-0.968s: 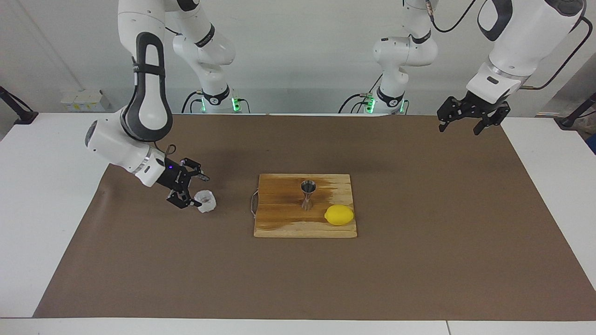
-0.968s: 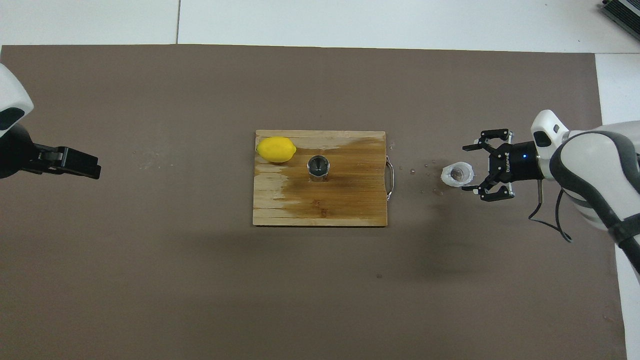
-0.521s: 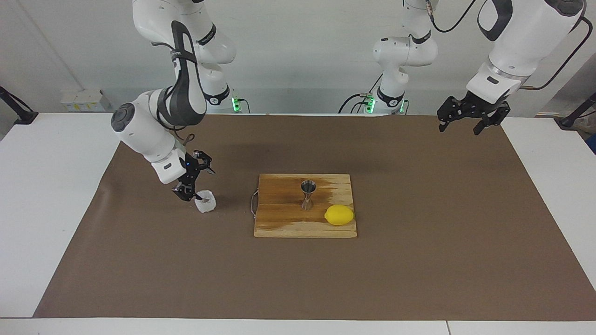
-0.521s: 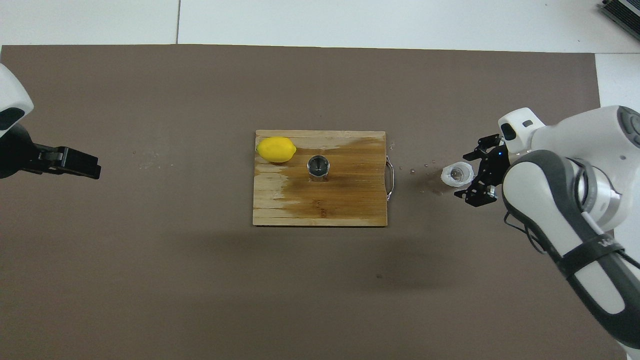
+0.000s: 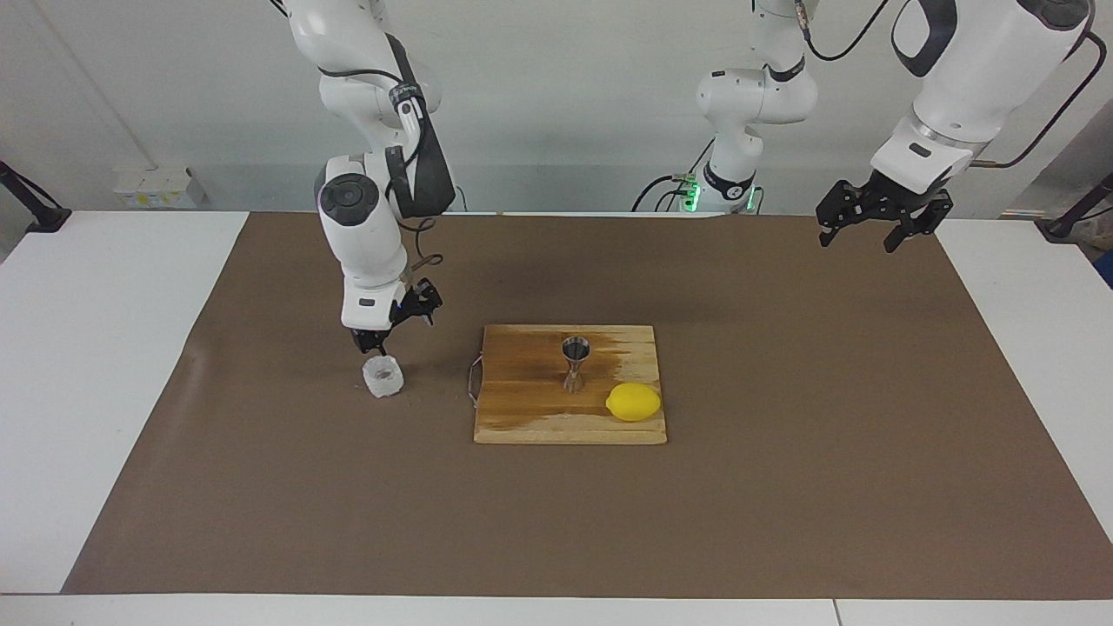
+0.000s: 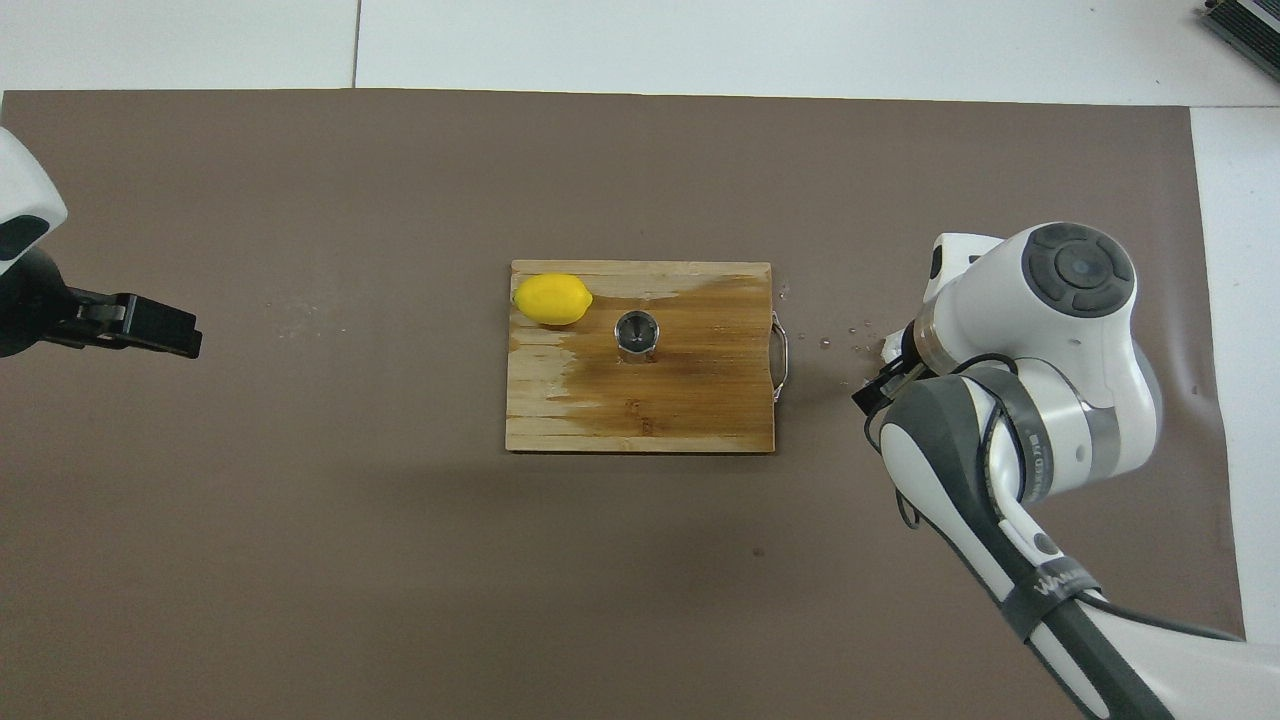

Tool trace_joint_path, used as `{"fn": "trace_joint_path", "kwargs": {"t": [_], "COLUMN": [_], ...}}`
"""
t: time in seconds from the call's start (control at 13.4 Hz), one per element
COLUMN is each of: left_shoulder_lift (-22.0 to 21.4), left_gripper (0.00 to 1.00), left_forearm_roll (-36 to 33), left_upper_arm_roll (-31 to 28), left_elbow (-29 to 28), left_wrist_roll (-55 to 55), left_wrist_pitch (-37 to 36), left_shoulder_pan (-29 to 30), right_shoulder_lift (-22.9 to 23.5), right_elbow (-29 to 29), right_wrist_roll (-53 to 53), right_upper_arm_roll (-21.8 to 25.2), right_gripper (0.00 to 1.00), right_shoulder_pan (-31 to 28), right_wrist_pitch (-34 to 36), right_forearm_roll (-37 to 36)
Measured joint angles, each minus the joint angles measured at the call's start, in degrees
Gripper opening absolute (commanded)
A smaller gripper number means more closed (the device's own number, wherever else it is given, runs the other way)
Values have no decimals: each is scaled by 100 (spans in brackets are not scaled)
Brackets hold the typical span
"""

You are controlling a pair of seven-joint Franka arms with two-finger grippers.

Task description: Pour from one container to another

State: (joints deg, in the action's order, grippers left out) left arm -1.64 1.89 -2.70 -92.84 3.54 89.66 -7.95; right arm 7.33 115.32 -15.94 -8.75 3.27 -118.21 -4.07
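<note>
The left gripper waits with its jaws apart, holding nothing, above the brown mat at the left arm's end of the bench. The right gripper hangs over the ice cup, pointing down, jaws spread and empty. The cup stands upright on the mat, toward the right arm's end, well apart from the wooden board. The steel jigger stands upright on the board, and the lemon lies just beside it, farther from the robots.

The cup looks thin and light, with crinkled sides that will probably buckle under a hard squeeze. A firm hold across its sides, below the rim, seems safest. The jigger's mouth is narrow, so the pour will need care.

A second ago the right gripper lay low and sideways, its jaws flanking the cup from the right arm's end. The arm has since swung up and over. Cup, jigger, lemon and left gripper have not moved.
</note>
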Motion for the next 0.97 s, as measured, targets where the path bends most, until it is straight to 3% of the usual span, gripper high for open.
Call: {"fn": "trace_joint_path", "kwargs": {"t": [0.37,0.6,0.74,0.97], "left_shoulder_lift": [0,-1,-1,-1], "left_gripper": [100,100,100,100], "left_forearm_roll": [0,0,0,0], "left_upper_arm_roll": [0,0,0,0], "left_elbow": [0,0,0,0], "left_wrist_roll": [0,0,0,0], "left_wrist_pitch": [0,0,0,0], "left_shoulder_pan": [0,0,0,0], "right_shoulder_lift": [-600,-1006,-993,-790], "right_elbow": [-488,-1421,-2082,-2385], "right_wrist_roll": [2668,2829,2825,2825], "right_upper_arm_roll": [44,72,84,87], "right_gripper": [100,100,100,100], "right_shoulder_pan": [-68,-484,-667,-693], "right_wrist_pitch": [770,2049,2855,3058], "right_forearm_roll": [74,399,476,481]}}
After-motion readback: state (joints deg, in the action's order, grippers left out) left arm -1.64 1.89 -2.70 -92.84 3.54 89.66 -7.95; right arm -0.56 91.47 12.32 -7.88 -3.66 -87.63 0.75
